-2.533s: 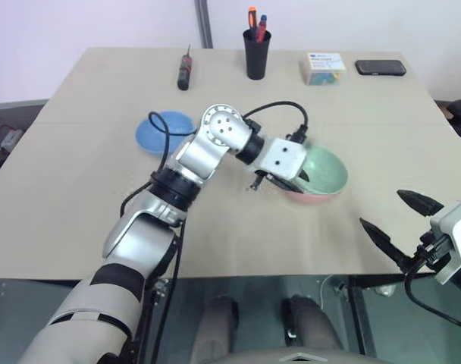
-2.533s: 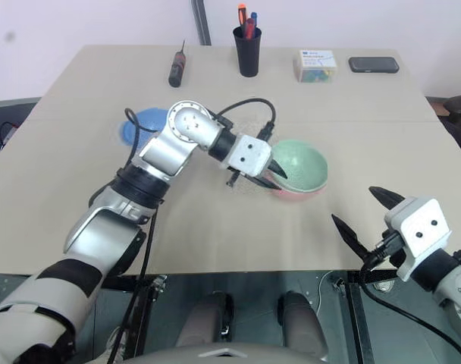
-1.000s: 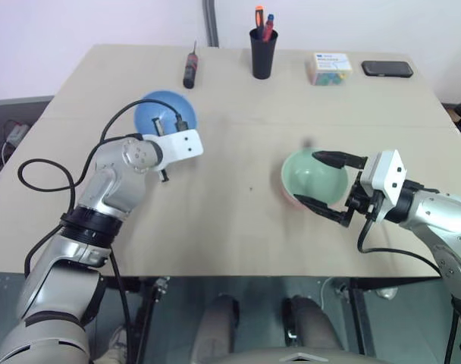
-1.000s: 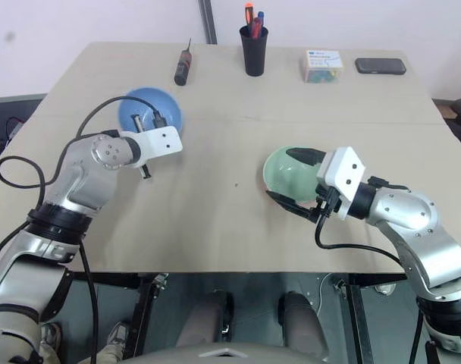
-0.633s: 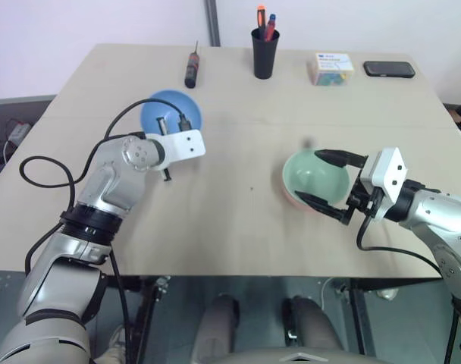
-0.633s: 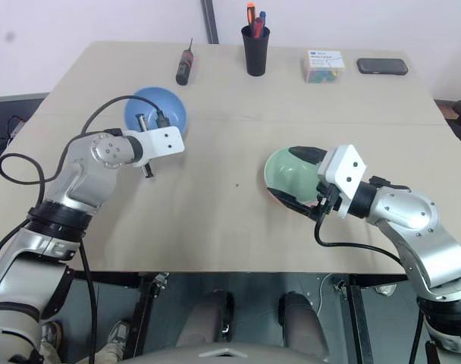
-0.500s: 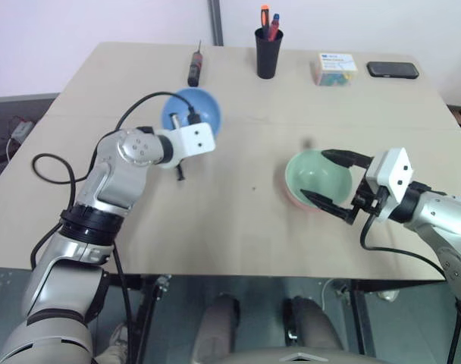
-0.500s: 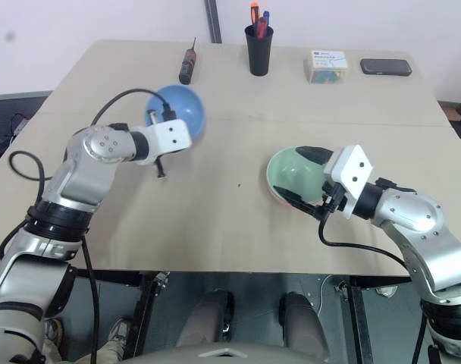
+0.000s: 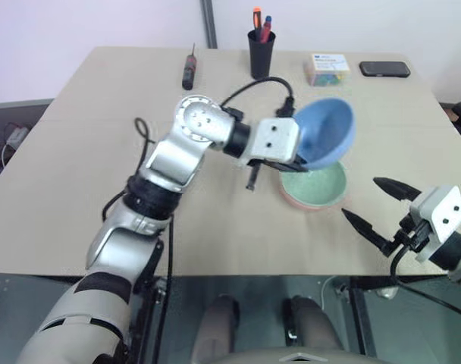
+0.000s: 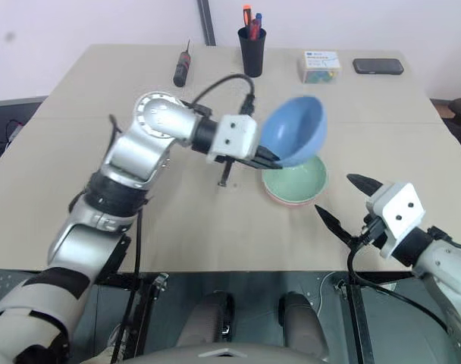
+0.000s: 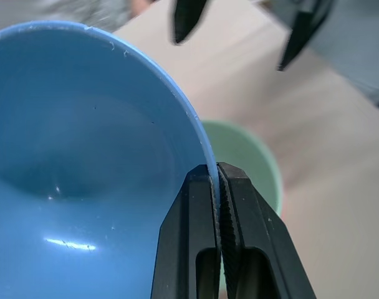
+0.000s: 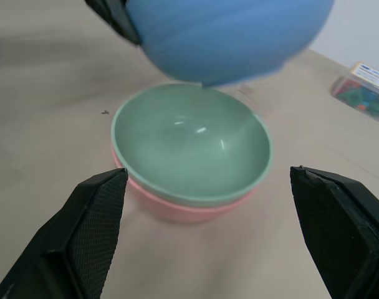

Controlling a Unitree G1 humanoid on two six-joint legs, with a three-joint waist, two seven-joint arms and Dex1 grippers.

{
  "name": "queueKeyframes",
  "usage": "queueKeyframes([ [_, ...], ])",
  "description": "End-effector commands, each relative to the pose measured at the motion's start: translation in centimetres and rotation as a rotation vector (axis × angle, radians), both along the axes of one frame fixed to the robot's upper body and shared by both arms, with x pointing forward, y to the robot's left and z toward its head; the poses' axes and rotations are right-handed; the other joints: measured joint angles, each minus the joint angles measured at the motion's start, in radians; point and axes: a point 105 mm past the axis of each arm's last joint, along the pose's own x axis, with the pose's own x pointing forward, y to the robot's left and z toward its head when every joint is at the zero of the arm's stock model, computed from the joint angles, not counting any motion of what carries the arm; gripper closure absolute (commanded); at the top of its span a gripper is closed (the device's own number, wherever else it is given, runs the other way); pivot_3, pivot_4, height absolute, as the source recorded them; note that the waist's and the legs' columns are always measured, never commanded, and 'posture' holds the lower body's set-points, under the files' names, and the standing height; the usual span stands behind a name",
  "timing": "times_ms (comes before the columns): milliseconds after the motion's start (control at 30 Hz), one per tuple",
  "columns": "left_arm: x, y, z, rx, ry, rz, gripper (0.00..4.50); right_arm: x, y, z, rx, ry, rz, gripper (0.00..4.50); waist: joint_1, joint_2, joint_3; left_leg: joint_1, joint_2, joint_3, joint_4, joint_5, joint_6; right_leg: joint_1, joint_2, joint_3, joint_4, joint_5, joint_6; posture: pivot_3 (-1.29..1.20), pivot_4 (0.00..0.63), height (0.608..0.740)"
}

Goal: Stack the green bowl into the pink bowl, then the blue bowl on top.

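The blue bowl (image 9: 325,133), rim-pinched tilted by the left gripper (image 11: 217,180) above the nested green bowl (image 9: 315,184), could be seated crooked; right gripper (image 9: 382,205) jaws spread.

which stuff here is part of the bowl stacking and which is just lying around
Job:
blue bowl, pinched at the rim by the left gripper
green bowl, nested in the pink bowl
right gripper, open

Lying about:
screwdriver
pen cup
box
phone
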Motion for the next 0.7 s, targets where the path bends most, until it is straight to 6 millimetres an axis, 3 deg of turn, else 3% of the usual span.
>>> queueKeyframes([
  [33, 0.5, 0.2, 0.0, 0.037, -0.056, -0.024, 3.11, -0.5, 0.5, 0.9, -0.011, -0.051, -0.006, 0.13, 0.002, 0.0, 0.0, 0.0, 0.0, 0.0, 0.0, 0.0, 0.0, 0.0, 0.0, 0.0, 0.0, 0.0, 0.0, 0.0, 0.15, 0.74],
  [167, 1.5, 0.5, 0.8, -0.023, -0.072, 0.051, 1.94, -0.4, 0.3, 0.2, -0.001, -0.019, -0.011, 0.13, 0.006, 0.0, 0.0, -0.001, 0.0, -0.001, 0.0, 0.0, 0.0, 0.0, 0.0, 0.0, -0.001, 0.0, 0.0, 0.0, 0.15, 0.74],
  [200, 1.4, 0.8, 1.4, -0.053, -0.046, 0.072, 1.46, -0.3, 0.3, 0.1, 0.006, -0.012, -0.01, 0.13, 0.006, 0.0, 0.0, -0.002, 0.0, -0.001, 0.0, 0.0, 0.0, 0.0, 0.0, -0.001, -0.002, 0.0, 0.0, 0.0, 0.15, 0.74],
  [333, 1.7, 2.9, 3.2, -0.216, 0.078, 0.237, 1.46, 0.6, -0.4, -0.2, 0.005, -0.012, 0.001, 0.13, 0.002, 0.0, 0.0, -0.002, 0.0, -0.001, 0.0, 0.0, 0.0, 0.0, 0.0, -0.001, -0.002, 0.0, 0.0, 0.0, 0.15, 0.74],
  [367, 1.3, 4.2, 3.7, -0.376, 0.092, 0.254, 1.46, 1.1, -1.1, -0.9, -0.019, 0.023, 0.011, 0.13, 0.002, 0.0, 0.0, -0.002, 0.0, -0.001, 0.0, 0.0, 0.0, 0.0, 0.0, -0.001, -0.001, 0.0, 0.0, 0.0, 0.15, 0.74],
  [467, 1.4, 7.9, 2.3, -0.515, 0.214, 0.481, 1.44, 2.6, -3.1, -1.5, -0.018, 0.077, -0.005, 0.07, -0.011, 0.005, -0.003, 0.003, 0.001, 0.0, -0.001, 0.0, 0.0, 0.001, -0.001, 0.004, -0.001, 0.0, 0.0, 0.0, 0.15, 0.74],
  [567, 0.5, 10.5, 1.0, -0.565, 0.306, 0.59, 0.68, 2.8, -4.0, -1.6, -0.01, 0.118, 0.052, 0.0, -0.011, 0.003, -0.002, 0.008, 0.001, 0.0, -0.004, 0.0, 0.0, 0.004, -0.001, 0.004, -0.001, 0.0, 0.0, 0.0, 0.15, 0.74],
  [600, -0.3, 11.6, 0.4, -0.578, 0.328, 0.622, 0.21, 2.9, -4.4, -1.7, -0.019, 0.137, 0.07, 0.0, -0.01, 0.003, -0.002, 0.008, 0.001, 0.0, -0.004, 0.0, 0.0, 0.004, 0.0, 0.003, -0.001, 0.0, 0.0, 0.0, 0.15, 0.74],
  [700, -2.3, 14.5, -0.1, -0.595, 0.339, 0.719, 0.08, 2.7, -6.4, -1.6, -0.06, 0.171, 0.079, 0.0, -0.003, 0.003, -0.002, 0.009, 0.001, 0.001, -0.005, 0.0, 0.0, 0.005, -0.001, 0.005, -0.001, 0.0, 0.0, 0.0, 0.15, 0.74],
])
